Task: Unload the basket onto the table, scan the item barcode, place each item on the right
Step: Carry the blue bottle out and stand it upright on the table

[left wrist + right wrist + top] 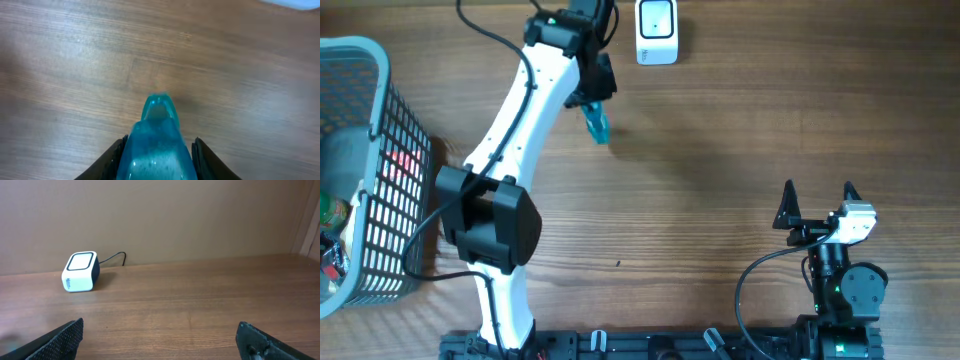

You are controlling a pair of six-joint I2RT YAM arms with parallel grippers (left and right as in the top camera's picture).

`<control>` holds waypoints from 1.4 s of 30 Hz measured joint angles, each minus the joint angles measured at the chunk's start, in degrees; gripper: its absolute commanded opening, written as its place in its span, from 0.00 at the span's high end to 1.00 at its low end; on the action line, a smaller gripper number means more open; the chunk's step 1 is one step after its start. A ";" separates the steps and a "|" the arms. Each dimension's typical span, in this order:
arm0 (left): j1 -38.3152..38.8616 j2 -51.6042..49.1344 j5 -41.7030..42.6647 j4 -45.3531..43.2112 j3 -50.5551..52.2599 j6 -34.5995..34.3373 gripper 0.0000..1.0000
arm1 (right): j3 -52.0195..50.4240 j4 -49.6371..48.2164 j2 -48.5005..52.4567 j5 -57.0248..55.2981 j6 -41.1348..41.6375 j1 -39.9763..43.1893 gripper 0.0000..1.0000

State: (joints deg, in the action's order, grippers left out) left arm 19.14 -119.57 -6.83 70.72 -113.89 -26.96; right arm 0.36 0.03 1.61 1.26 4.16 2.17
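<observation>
The item is a translucent teal-blue bottle-shaped thing (597, 125), and my left gripper (591, 100) is shut on it, holding it above the table a little below and left of the white barcode scanner (656, 30). In the left wrist view the item (157, 140) fills the gap in the left gripper (157, 160), with the black fingers (112, 160) against both its sides and its narrow tip pointing away. No barcode shows on it. My right gripper (818, 198) stands open and holds nothing at the near right. The right wrist view shows the right gripper (160, 337) facing the scanner (80, 271) far off.
A grey wire basket (380, 60) with several items in it stands at the left edge. The scanner's black cable (112, 258) runs back toward the wall. Bare wooden table lies between the two arms.
</observation>
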 measured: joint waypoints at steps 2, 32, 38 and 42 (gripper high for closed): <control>0.00 -0.02 -1.14 -0.90 4.04 1.03 0.66 | 0.00 0.00 0.00 0.00 0.00 0.00 0.00; -0.20 12.20 -1.22 -2.56 5.38 3.41 0.00 | 0.00 0.00 -0.02 0.00 0.00 0.00 0.00; -23.37 23.02 -0.74 12.52 -23.23 3.74 0.00 | 0.00 0.00 -0.02 0.00 0.00 0.00 0.00; -45.44 22.67 -0.76 18.25 -24.33 -0.42 0.00 | 0.00 0.00 -0.02 0.02 -0.02 0.00 0.00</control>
State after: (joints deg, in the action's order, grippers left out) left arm -26.30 -96.90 -7.60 88.97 -138.21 -27.38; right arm 0.36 0.03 1.58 1.28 4.14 2.17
